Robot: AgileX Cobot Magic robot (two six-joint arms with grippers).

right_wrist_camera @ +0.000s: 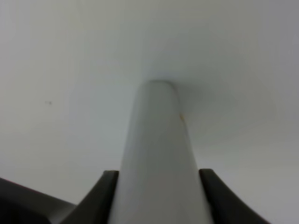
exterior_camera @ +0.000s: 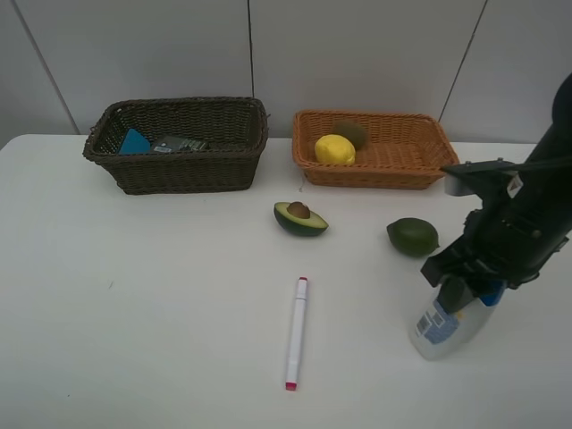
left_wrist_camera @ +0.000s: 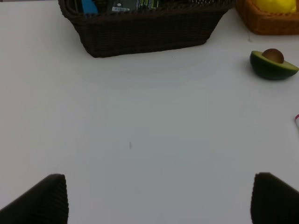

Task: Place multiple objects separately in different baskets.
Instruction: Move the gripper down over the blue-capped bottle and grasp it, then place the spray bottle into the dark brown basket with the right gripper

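1. Exterior high view gives you 2 containers at the far side of the white table [exterior_camera: 134, 313]: the dark brown basket [exterior_camera: 179, 170] on the left and the light orange-tan basket [exterior_camera: 375, 172] on the right, near each other but apart.
2. The dark brown basket holds a blue item [exterior_camera: 135, 141] and a dark rectangular block [exterior_camera: 179, 143] with a pale label, side by side.
3. The orange-tan basket holds the yellow lemon [exterior_camera: 334, 149], with the brown kiwi [exterior_camera: 351, 131] just behind it.
4. Lying loose and apart on the table are the halved avocado [exterior_camera: 300, 217] with its pit up, the green round fruit [exterior_camera: 412, 237] and the white pink-tipped marker [exterior_camera: 297, 332].
5. Your right gripper [exterior_camera: 469, 290] is clenched on the white blue-capped bottle [exterior_camera: 438, 326]. The right wrist view shows 1 finger against each side of its body. The bottle sits tilted, base on the table.
6. Your left gripper [left_wrist_camera: 159, 200] is spread wide with nothing between its fingers, over bare table in front of the dark basket.
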